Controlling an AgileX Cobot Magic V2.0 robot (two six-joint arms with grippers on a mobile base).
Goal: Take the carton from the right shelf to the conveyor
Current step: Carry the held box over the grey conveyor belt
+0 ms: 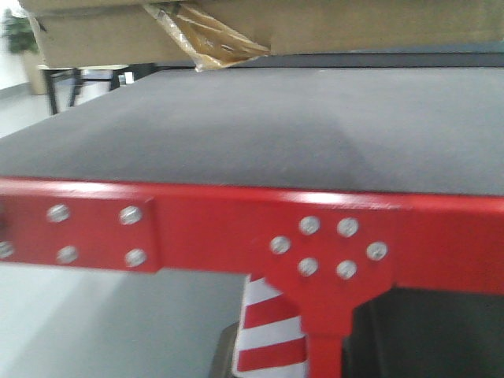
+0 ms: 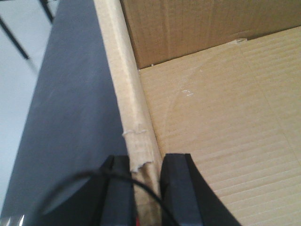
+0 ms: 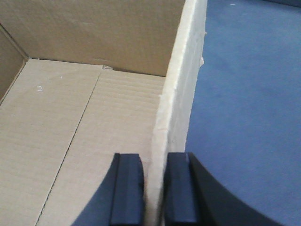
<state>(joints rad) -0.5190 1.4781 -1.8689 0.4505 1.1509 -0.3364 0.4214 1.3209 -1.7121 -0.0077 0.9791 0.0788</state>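
Note:
The brown carton (image 1: 331, 27) fills the top of the front view, over the far part of the dark grey conveyor (image 1: 276, 126), with a wad of amber tape (image 1: 209, 39) hanging from its lower edge. I cannot tell whether it touches the belt. My left gripper (image 2: 145, 162) is shut on the carton's left wall (image 2: 124, 89), one finger inside and one outside. The right gripper (image 3: 154, 157) is shut on the opposite wall (image 3: 183, 80) the same way. The open carton's floor (image 2: 225, 122) is bare. The right shelf is out of view.
The conveyor's red bolted frame (image 1: 236, 228) runs across the near edge, with a red-and-white striped cone (image 1: 272, 331) below it. Light grey floor (image 1: 94, 323) lies to the left. Belt shows beside both walls (image 2: 70, 117) (image 3: 249, 103).

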